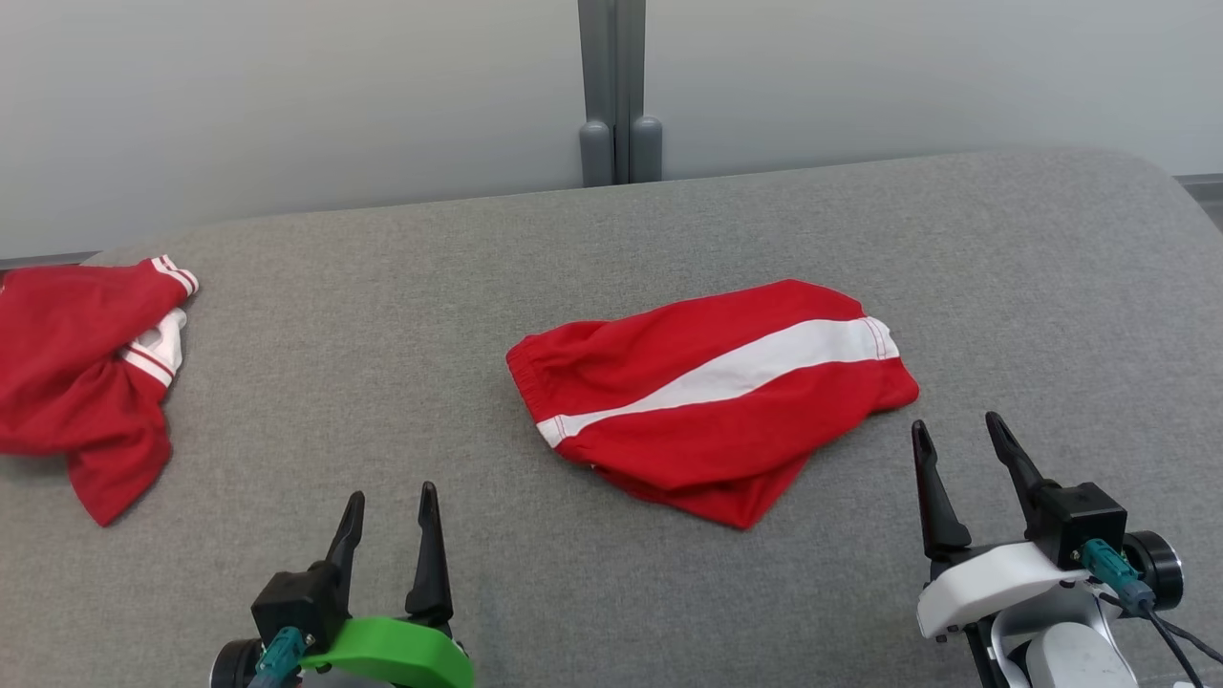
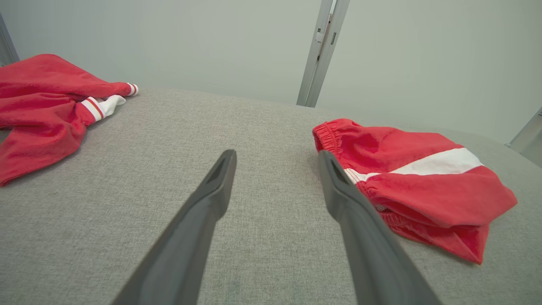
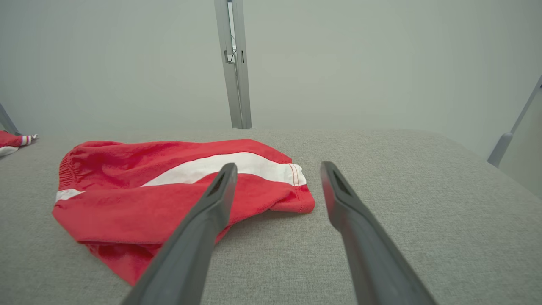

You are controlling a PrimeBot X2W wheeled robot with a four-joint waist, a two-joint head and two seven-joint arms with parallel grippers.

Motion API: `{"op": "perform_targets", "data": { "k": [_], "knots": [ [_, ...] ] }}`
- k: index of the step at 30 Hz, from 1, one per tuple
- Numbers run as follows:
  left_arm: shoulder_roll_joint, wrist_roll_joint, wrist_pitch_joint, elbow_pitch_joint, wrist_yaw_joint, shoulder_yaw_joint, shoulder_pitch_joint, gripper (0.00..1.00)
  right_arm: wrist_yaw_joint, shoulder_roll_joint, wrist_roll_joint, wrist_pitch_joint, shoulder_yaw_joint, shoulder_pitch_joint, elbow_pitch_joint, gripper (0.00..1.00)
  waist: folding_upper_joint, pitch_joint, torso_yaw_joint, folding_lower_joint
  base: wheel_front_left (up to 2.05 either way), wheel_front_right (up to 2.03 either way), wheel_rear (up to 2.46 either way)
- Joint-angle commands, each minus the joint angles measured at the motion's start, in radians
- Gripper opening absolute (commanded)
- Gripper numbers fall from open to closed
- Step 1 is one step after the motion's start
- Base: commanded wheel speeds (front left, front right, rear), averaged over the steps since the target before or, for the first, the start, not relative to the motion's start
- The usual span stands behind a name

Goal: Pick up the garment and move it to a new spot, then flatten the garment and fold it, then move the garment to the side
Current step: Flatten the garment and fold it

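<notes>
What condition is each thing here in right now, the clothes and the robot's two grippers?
Red shorts: folded over, lying in the middle of the grey surface, not held.
Red garment: crumpled in a heap at the left, not held.
Left gripper: open, empty.
Right gripper: open, empty, close to the shorts' corner.

Soft, even light falls from above, bright and without glare. The red shorts throw only a thin, blurred shadow on the grey worktop point(image 1: 382, 334), darkest under their hem close to the right hand point(image 3: 277, 166). The head view is sharp throughout, though the worktop's far edge beyond both hands bows with lens distortion. In the left wrist view the fingers point(image 2: 186, 237) of the left hand point(image 2: 276, 156) turn soft toward the lens, and the post point(image 2: 322, 51) far ahead of them leans.
</notes>
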Motion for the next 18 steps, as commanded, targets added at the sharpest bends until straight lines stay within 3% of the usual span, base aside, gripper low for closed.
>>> {"op": "perform_targets", "data": {
  "k": [1,8,14,18],
  "knots": [
    [0.000,-0.004,-0.001,-0.003,0.004,0.001,0.015,1.00,0.000,-0.003,-0.003,-0.003,0.001,-0.005,0.002,1.00,-0.0001,0.002,-0.003,0.0001,0.00,0.00,0.00],
    [0.001,0.008,-0.001,0.060,-0.024,-0.037,-0.048,1.00,0.000,-0.003,-0.007,-0.003,-0.002,-0.013,-0.006,1.00,-0.0001,0.024,-0.011,0.0001,0.00,0.00,0.00],
    [0.001,-0.092,0.102,0.184,-0.093,-0.114,-0.195,1.00,0.000,-0.003,-0.010,-0.003,0.008,-0.028,-0.012,1.00,-0.0001,0.059,-0.029,0.0001,0.00,0.00,0.00],
    [0.001,-0.216,0.194,0.262,-0.126,-0.149,-0.294,1.00,0.000,-0.003,-0.006,-0.003,0.019,-0.046,-0.012,1.00,-0.0001,0.089,-0.053,0.0001,0.00,0.00,0.00]
  ]
}}
